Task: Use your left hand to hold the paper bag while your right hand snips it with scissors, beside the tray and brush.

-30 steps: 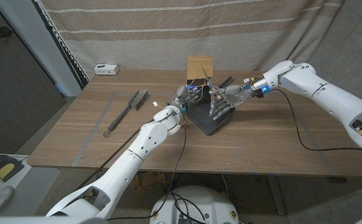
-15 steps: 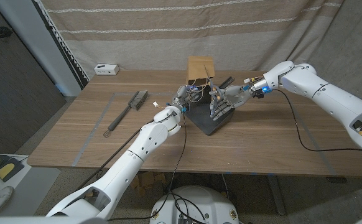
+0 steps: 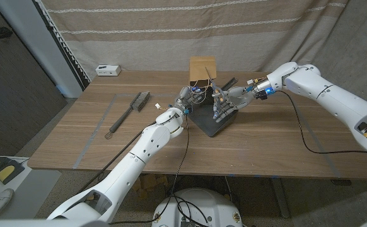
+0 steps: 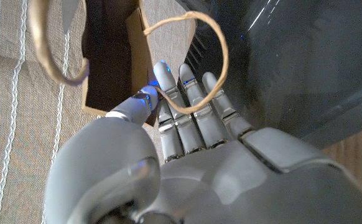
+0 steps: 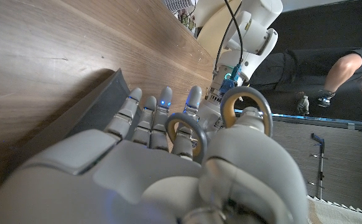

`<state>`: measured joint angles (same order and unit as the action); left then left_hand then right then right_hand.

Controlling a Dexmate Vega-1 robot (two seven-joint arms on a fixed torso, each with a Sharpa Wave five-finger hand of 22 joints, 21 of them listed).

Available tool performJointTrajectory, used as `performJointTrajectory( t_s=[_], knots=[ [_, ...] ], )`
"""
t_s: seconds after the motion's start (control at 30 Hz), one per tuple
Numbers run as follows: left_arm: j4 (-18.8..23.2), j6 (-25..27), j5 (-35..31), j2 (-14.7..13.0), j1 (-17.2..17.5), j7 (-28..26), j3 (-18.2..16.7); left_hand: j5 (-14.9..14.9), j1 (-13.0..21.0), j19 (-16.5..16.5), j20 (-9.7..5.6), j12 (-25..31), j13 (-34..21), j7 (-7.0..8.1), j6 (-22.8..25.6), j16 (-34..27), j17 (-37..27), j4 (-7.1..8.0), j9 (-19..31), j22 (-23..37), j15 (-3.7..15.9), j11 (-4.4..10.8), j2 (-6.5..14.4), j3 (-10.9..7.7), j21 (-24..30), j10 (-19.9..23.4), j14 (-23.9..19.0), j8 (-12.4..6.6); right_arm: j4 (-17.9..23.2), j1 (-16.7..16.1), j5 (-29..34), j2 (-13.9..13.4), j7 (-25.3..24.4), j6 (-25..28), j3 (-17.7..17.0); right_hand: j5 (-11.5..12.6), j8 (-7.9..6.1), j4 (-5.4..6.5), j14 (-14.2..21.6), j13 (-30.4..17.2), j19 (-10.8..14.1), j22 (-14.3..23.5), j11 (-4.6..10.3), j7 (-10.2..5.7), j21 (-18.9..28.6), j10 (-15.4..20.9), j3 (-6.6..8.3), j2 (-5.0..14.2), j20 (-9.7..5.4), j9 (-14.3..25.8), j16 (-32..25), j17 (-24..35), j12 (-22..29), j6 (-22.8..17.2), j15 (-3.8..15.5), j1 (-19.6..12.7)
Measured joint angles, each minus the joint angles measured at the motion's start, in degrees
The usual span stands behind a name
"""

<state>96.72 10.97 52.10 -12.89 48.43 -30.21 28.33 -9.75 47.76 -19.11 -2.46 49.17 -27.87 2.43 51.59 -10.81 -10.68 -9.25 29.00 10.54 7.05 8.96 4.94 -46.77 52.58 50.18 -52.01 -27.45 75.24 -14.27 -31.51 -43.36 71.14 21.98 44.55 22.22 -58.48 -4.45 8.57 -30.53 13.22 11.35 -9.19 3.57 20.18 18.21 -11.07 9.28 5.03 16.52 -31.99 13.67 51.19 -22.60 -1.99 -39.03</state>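
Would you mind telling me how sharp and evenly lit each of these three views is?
Head view: evenly lit and sharp, though the hands meeting at the bag are small. Left wrist view: left hand and bag handle are clear, the bag's inside is in deep shadow, and light streaks glare on the dark tray. Right wrist view: right hand fairly sharp, wood grain slightly smeared, background dark.

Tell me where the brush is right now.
In the head view the brush lies on the table's left half, well left of the left robot hand and the dark tray, near the white box.
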Motion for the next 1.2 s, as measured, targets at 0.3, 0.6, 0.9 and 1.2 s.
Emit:
performJointTrajectory(
  t_s=[0.3, 0.6, 0.9, 1.2],
  knots=[
    [-0.2, -0.1, 0.2, 0.0, 0.0, 0.3, -0.1, 0.1, 0.0, 0.0, 0.0, 0.3, 0.3, 0.0, 0.0, 0.0, 0.0, 0.09, 0.0, -0.2, 0.0, 0.0, 0.0, -0.1, 0.0, 0.0, 0.0, 0.07, -0.2, 0.0, 0.0, 0.3, -0.2, 0.4, 0.1, -0.4, 0.46, -0.13, 4.6, 3.3, 2.4, 0.3, 0.37, -0.45, 0.8, 5.3, 1.56, 0.14, -1.75, -2.4, -1.7, 0.3, 1.0, -5.5, 0.25, -1.3],
    [-0.5, -0.1, 0.4, 0.0, -0.1, 0.6, -0.3, 0.1, 0.0, 0.0, 0.0, 0.4, 0.5, 0.0, 0.0, 0.0, 0.0, 0.01, -0.1, -0.1, 0.0, 0.0, 0.0, -0.33, 0.4, 0.0, 0.0, -0.15, -0.4, 0.2, -0.1, 0.6, -1.1, 1.2, 0.1, -0.9, 0.9, -0.02, 7.6, 5.7, 4.1, 0.3, -0.13, -0.5, 2.0, 8.9, 3.24, 0.17, -2.89, -3.5, -3.2, 0.9, 1.4, -9.7, -0.25, -2.1],
    [-0.8, -0.2, 0.6, -0.1, -0.3, 1.0, -0.4, 0.0, 0.2, 0.0, 0.0, 0.7, 0.5, 0.0, 0.0, 0.0, 0.0, 0.0, -0.2, -0.1, 0.0, 0.0, -0.2, -0.33, 0.4, 0.0, 0.0, -0.15, -0.1, 0.2, -0.5, 0.7, -2.6, 2.6, 0.0, -2.0, 0.84, 0.15, 10.9, 7.7, 6.6, 0.8, 0.3, -2.45, 3.7, 10.3, 7.7, -0.21, -4.52, -3.3, -5.4, 1.9, 2.9, -14.7, -0.56, -2.9],
    [-0.9, -0.4, 0.7, -0.1, -0.3, 1.3, -0.5, 0.0, 0.2, 0.0, 0.0, 0.9, 0.8, 0.0, 0.0, 0.0, 0.0, 0.0, -0.2, -0.1, 0.0, 0.0, -0.2, -0.32, 0.4, 0.0, 0.0, -0.05, 0.3, 0.1, -0.8, 0.7, -3.7, 3.7, 0.0, -3.3, 1.79, 0.65, 12.4, 10.0, 7.4, 1.3, -0.12, -3.66, 4.9, 11.7, 12.15, -0.98, -5.6, -4.1, -7.3, 3.5, 3.3, -17.8, -0.46, -3.7]
  ],
)
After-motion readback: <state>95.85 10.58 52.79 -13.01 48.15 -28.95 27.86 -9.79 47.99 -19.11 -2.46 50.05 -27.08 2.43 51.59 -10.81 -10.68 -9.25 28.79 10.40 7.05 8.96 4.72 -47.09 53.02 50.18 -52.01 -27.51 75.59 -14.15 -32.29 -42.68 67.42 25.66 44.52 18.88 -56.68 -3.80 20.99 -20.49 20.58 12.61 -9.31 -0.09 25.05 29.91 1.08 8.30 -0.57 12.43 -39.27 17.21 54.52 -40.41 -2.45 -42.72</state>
